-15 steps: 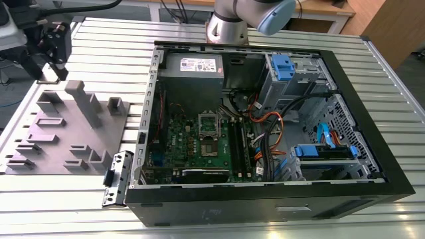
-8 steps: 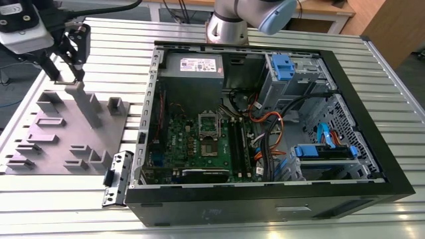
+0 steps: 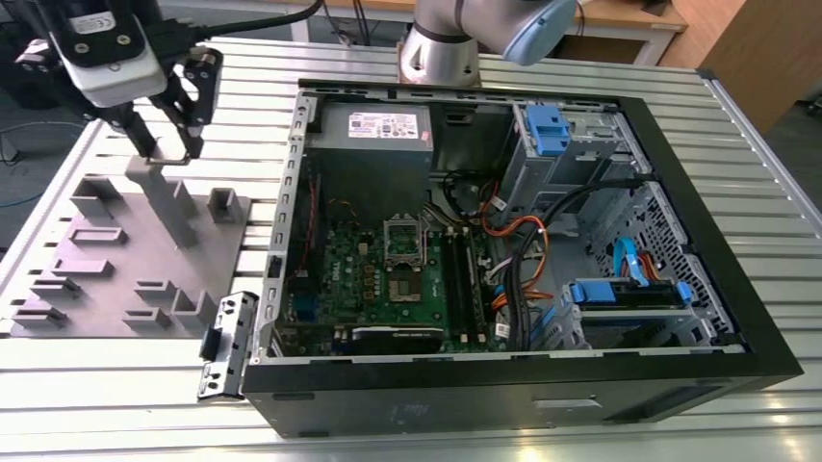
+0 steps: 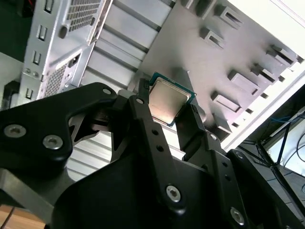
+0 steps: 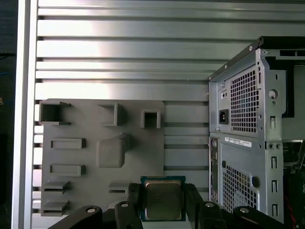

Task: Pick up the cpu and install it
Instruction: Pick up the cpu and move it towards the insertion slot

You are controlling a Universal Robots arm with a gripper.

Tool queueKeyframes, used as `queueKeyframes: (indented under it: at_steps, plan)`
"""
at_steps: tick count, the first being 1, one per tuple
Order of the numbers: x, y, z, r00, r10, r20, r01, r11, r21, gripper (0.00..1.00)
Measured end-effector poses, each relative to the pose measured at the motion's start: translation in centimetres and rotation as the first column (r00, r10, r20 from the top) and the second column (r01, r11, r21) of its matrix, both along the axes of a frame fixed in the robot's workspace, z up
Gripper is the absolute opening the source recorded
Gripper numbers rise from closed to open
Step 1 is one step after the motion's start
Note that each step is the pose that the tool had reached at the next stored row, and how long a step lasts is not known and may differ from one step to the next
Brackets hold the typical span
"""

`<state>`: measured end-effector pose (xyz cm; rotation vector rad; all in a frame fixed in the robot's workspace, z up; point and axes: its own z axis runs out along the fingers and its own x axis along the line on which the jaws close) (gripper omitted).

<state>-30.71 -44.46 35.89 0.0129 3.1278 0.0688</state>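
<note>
Clasping flat square silvery cpu (image 5: 163, 200), black fingers (image 5: 135, 202) clenched; grey moulded tray (image 5: 90, 160) beneath

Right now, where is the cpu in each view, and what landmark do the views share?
Exterior view: too small to make out; the gripper that holds it hangs over the grey tray, at the exterior view's left.
Second wrist view: the cpu, silvery top showing, clamped in the gripper.
First wrist view: the cpu clamped likewise, grey tray behind it.
Shared landmark: the grey tray.
</note>
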Motion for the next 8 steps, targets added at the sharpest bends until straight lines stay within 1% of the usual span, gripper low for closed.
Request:
queueKeyframes:
  at_steps: [4, 6, 8]
  plan:
    - [1.52, 0.0, -0.01, 1.0, 0.0, -0.0013, 0.0, 1.0, 0.0001, 0.47]
    - [1.96, 0.0, -0.01, 1.0, 0.0, -0.0015, 0.0, 1.0, 0.0002, 0.47]
    - [2.05, 0.0, -0.01, 1.0, 0.0, -0.0015, 0.0, 1.0, 0.0001, 0.47]
